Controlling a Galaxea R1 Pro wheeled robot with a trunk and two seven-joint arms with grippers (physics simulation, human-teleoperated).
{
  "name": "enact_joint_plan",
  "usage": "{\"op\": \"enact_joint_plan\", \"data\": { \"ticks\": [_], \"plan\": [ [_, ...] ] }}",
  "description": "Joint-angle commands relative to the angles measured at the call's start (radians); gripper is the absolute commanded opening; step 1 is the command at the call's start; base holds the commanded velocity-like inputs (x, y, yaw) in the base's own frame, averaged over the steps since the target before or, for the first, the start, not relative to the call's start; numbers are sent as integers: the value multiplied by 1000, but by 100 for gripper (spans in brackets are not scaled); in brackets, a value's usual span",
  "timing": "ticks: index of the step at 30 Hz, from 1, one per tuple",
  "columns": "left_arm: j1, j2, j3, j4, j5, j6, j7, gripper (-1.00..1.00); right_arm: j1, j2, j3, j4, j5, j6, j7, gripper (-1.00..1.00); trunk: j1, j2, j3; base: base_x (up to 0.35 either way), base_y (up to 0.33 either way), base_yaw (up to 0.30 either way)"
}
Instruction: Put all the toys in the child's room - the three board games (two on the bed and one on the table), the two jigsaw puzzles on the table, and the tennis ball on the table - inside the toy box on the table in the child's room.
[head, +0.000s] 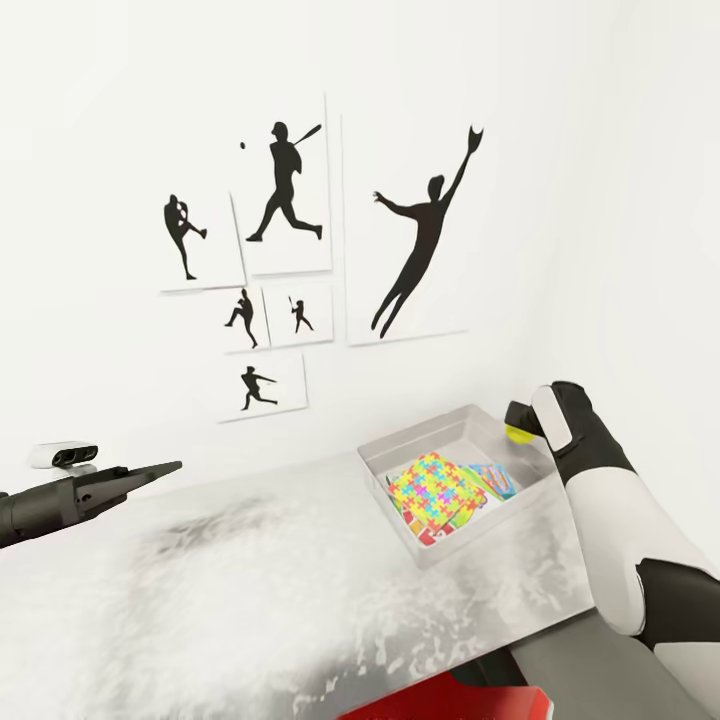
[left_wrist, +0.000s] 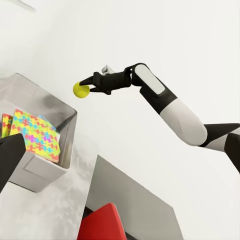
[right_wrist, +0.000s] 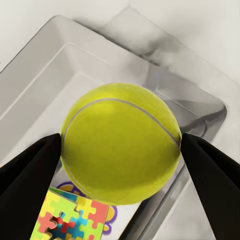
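Note:
The yellow-green tennis ball (head: 518, 434) is pinched in my right gripper (head: 520, 425), which hangs just above the far right corner of the grey toy box (head: 400, 452). Up close, the ball (right_wrist: 121, 142) sits between both black fingers (right_wrist: 30, 185) over the box's rim (right_wrist: 65, 40). A neon jigsaw puzzle (head: 432, 490) lies tilted inside the box, with a colourful board game (head: 497, 480) beside it. My left gripper (head: 165, 468) hovers open over the table's left side, far from the box. From there I see the ball (left_wrist: 81, 89), the box wall (left_wrist: 45, 175) and the jigsaw (left_wrist: 35, 135).
The box stands on the pale marbled table (head: 250, 600), pushed near the white wall's corner. Baseball silhouette posters (head: 290, 200) hang on the wall behind. A red object (head: 440, 705) lies below the table's front edge, also red (left_wrist: 102, 225) beside the table's side panel.

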Motion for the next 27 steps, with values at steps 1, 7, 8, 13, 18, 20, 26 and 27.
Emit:
{"op": "enact_joint_plan", "data": {
  "ticks": [1,7,8,13,18,20,26,27],
  "plan": [
    [-1,0,0,0,-1,11,-4,100,-2,0,0,-1,-10,2,-9,-100,1,-2,-4,0,0,0],
    [-1,0,0,0,-1,11,-4,100,-4,0,0,-2,-9,2,-9,-100,1,-2,-14,0,0,0],
    [-1,0,0,0,-1,11,-4,100,-4,0,0,-2,-9,2,-9,-100,1,-2,-15,0,0,0],
    [-1,0,0,0,-2,11,-4,100,-4,1,0,-2,-9,3,-9,-100,1,-2,-24,0,0,0],
    [-1,0,0,0,-2,11,-4,100,-3,1,1,-2,-9,3,-9,-100,1,-2,-32,0,0,0],
    [-1,0,0,0,-2,11,-4,100,-3,1,1,-2,-9,3,-9,-100,1,-2,-35,0,0,0],
    [-1,0,0,1,-2,11,-4,100,-2,0,2,-2,-9,3,-9,-100,1,-2,-45,0,0,0],
    [-1,0,0,1,-2,11,-4,100,-2,0,2,-2,-9,3,-9,-100,1,-2,-46,0,0,0]
  ]
}}
